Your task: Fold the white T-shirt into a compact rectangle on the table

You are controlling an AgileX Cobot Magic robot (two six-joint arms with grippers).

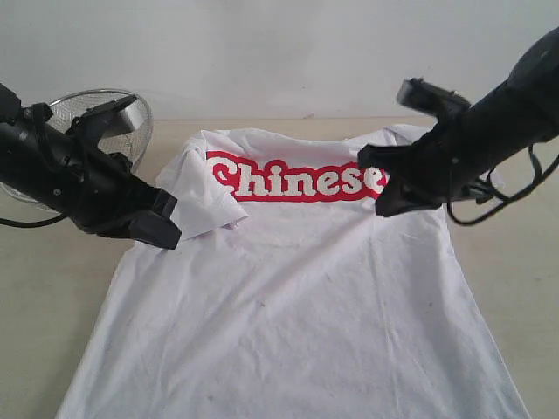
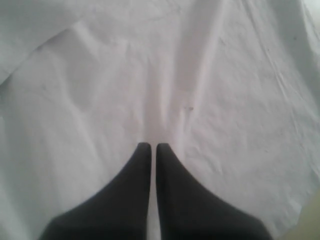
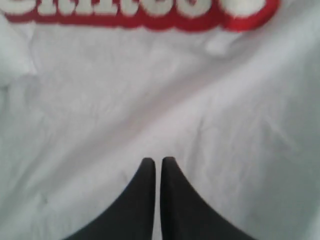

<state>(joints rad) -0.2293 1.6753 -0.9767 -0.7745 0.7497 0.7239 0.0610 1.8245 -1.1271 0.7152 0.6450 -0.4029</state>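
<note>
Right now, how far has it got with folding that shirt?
Barely started. Done: the shirt lies flat on the table, one sleeve folded in. In hand: the left claw by that sleeve and the right claw by the lettering, both closed, gripping nothing I can see. Left: the body is spread wide; no rectangle yet.

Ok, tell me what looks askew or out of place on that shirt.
The white T-shirt lies face up on the table, but its sleeve on the exterior view's left is flipped inward onto the chest, rumpled, beside the lettering. A few small dark specks mark the fabric. Nothing looks torn or spilled.
</note>
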